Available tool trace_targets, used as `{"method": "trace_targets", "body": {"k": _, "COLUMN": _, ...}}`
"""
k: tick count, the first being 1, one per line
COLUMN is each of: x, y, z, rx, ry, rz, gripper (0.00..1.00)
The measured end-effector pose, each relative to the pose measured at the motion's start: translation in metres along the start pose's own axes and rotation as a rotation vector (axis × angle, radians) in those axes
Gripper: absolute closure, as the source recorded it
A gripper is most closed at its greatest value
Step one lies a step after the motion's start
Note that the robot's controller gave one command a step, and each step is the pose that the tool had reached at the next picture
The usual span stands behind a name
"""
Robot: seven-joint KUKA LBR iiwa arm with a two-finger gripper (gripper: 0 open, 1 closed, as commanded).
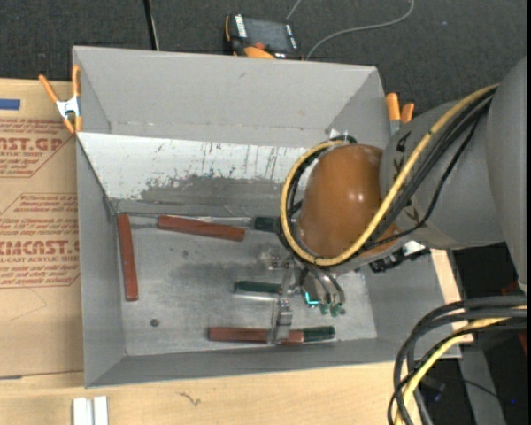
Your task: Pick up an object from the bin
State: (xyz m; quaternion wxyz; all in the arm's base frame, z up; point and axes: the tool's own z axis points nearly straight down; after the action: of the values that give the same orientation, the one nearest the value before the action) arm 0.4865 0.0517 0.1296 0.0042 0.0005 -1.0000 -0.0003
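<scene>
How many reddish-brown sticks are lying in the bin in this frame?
3. One stick lies along the left wall, one slants near the back, and one lies along the front, reaching the gripper. The arm may hide more.

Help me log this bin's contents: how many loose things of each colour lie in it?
Red-brown sticks: 3 (left, back, front)
Dark green pieces: 3 (middle, front right, back, partly hidden)
Total: 6
</scene>
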Motion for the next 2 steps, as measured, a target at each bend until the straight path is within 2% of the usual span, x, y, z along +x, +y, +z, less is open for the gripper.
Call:
{"method": "trace_targets", "body": {"k": 1, "x": -0.067, "y": 0.0071, "z": 0.0626, "rx": 0.001, "ry": -0.009, "rz": -0.058, "gripper": 0.0}}
{"method": "trace_targets", "body": {"k": 2, "x": -0.0665, "y": 0.0068, "z": 0.0592, "rx": 0.0, "ry": -0.01, "rz": -0.055, "gripper": 1.0}}
